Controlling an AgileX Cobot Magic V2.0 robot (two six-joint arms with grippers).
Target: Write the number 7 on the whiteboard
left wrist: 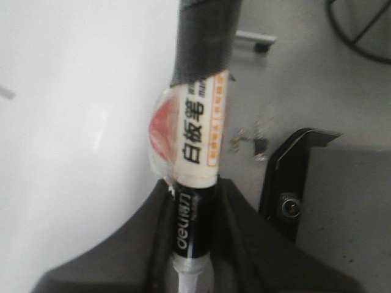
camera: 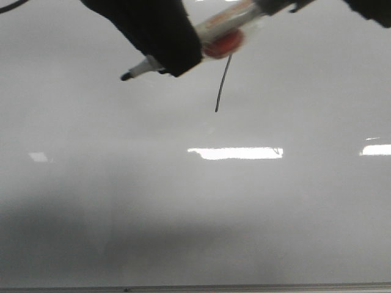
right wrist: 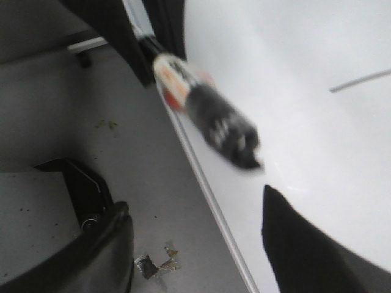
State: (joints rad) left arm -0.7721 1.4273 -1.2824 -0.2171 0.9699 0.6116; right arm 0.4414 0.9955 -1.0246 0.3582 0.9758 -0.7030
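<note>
Pale grey whiteboard [camera: 183, 213] w/ thin black stroke [camera: 223, 82]; black/white marker [left wrist: 197, 177], red patch.

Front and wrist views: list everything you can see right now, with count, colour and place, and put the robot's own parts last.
whiteboard: one, glossy pale grey-white, fills the front view, metal strip along its near edge.
marker stroke: one, thin black, slightly curved, upper middle of the board; top bar hidden behind the marker.
marker: one, white and black barrel with red-orange label, black tip off the board, pointing left.
foil scraps: a few, silvery, on the grey floor beside the board.
left gripper: black, shut on the marker.
right gripper: black, open, holding nothing.
</note>
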